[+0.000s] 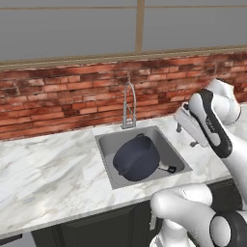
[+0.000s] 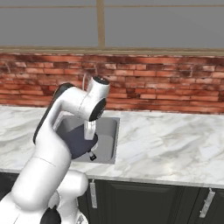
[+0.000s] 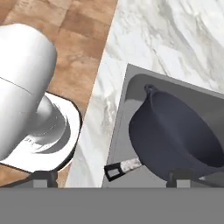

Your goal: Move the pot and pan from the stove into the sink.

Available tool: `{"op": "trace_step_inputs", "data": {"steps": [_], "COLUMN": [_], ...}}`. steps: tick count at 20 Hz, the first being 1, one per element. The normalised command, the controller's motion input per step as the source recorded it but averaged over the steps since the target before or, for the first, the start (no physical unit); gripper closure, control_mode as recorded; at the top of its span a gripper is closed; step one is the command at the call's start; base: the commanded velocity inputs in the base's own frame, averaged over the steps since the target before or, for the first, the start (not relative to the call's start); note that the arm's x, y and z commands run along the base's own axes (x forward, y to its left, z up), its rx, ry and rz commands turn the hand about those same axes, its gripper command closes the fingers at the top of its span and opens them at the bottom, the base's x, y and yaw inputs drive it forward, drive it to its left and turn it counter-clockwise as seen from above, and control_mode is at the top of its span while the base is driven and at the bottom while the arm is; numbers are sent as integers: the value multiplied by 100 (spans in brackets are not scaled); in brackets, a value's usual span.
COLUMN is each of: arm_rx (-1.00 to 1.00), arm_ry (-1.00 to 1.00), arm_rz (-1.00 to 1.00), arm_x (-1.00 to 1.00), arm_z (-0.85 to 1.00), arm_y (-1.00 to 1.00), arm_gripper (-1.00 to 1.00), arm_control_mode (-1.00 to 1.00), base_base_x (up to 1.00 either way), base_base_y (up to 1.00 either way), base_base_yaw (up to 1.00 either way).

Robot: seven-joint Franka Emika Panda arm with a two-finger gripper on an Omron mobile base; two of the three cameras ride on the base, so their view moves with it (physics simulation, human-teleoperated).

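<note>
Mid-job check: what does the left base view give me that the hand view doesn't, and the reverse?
Left base view: the faucet behind the sink and the brick wall. Hand view: the wooden floor below the counter edge, and the open gripper above the basin. Both: the pot tilted in the sink, with the pan's handle tip poking out beside it.

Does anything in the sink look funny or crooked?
Yes. The pot sits tilted in the sink, leaning instead of flat on the bottom. It seems to rest on the pan, whose handle pokes out from under it. Nothing looks spilled or broken.
</note>
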Motion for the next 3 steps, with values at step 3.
{"op": "trace_step_inputs", "data": {"steps": [3], "arm_rx": [3], "arm_ry": [-19], "arm_rz": [0], "arm_x": [-99], "arm_z": [21], "arm_y": [-65], "arm_gripper": [-100], "arm_control_mode": [-100], "base_base_x": [0], "base_base_y": [0], "base_base_yaw": [0]}}
